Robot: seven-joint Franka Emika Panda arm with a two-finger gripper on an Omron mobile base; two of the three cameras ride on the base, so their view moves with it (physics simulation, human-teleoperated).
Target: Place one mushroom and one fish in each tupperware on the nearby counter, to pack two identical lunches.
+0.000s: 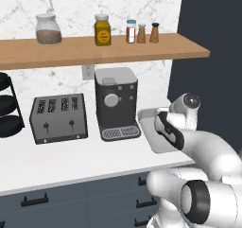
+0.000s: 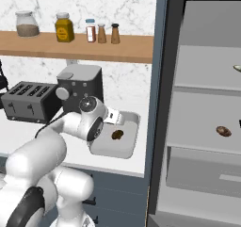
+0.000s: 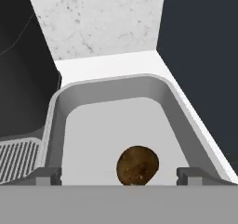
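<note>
A grey tupperware [image 3: 111, 81] stands on the off-white counter [image 1: 71, 161], to the right of the coffee machine. One brown mushroom [image 3: 137, 165] lies on its floor, loose. My gripper [image 3: 118, 176] hovers just above it, open, a fingertip [image 3: 46, 174] on each side and clear of the mushroom. From the right base view the gripper [image 2: 121, 121] reaches over the tupperware [image 2: 109, 150] with the mushroom [image 2: 117, 134] under it. Another mushroom [image 2: 223, 131] rests on a shelf of the open fridge. No fish can be made out for certain.
A coffee machine [image 1: 116, 101] and a toaster [image 1: 59, 117] stand left of the tupperware [image 1: 147, 112]. The wooden wall shelf [image 1: 94, 49] above carries jars and shakers. The dark fridge side [image 1: 208, 71] closes in on the right. A pale thing [image 2: 237, 68] shows on an upper fridge shelf.
</note>
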